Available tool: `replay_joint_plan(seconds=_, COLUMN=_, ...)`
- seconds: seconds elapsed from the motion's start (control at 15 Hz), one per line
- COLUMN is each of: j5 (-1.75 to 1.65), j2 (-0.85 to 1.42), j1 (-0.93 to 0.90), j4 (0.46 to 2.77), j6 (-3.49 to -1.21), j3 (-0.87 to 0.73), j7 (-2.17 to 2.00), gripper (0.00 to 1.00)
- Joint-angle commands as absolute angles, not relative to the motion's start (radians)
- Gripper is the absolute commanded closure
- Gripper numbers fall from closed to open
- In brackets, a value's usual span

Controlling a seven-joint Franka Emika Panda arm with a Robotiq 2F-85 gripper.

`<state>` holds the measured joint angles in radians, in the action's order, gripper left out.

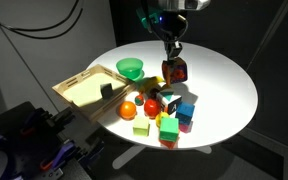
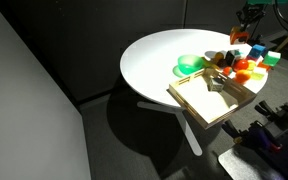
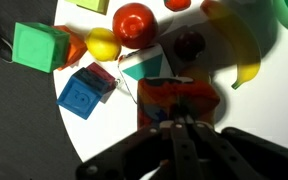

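My gripper (image 3: 178, 124) is shut on a red-orange toy block (image 3: 174, 98) with coloured faces and holds it above the round white table (image 1: 224, 85). In an exterior view the block (image 1: 175, 70) hangs under the gripper (image 1: 172, 52) over the table's middle, just behind a cluster of toys. It also shows in an exterior view (image 2: 241, 38) at the table's far side. Below it in the wrist view lie a teal block (image 3: 144, 68), a dark round fruit (image 3: 189, 45) and a yellow banana (image 3: 242, 50).
A green bowl (image 1: 130, 68) and a wooden tray (image 1: 84, 90) sit at the table's edge. Toys lie clustered: red ball (image 3: 134, 22), lemon (image 3: 102, 43), blue block (image 3: 84, 95), green block (image 3: 39, 45). Dark equipment (image 1: 29, 140) stands beside the table.
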<state>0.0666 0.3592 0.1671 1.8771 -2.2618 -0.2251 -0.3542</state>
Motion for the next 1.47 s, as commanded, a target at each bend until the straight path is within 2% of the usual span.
replay_joint_plan(seconds=0.0, j5=0.056, j2=0.323, j1=0.157, j4=1.894, j6=-2.272, j3=-0.212, j7=-0.327, gripper=1.00)
replay_joint_plan(seconds=0.73, j5=0.065, j2=0.282, j1=0.161, j4=1.902, j6=-2.199, j3=-0.141, j7=-0.014, gripper=1.00)
replay_joint_plan(seconds=1.4, j5=0.031, j2=0.186, j1=0.121, j4=1.985, j6=-2.216, j3=-0.123, j7=-0.016, gripper=1.00)
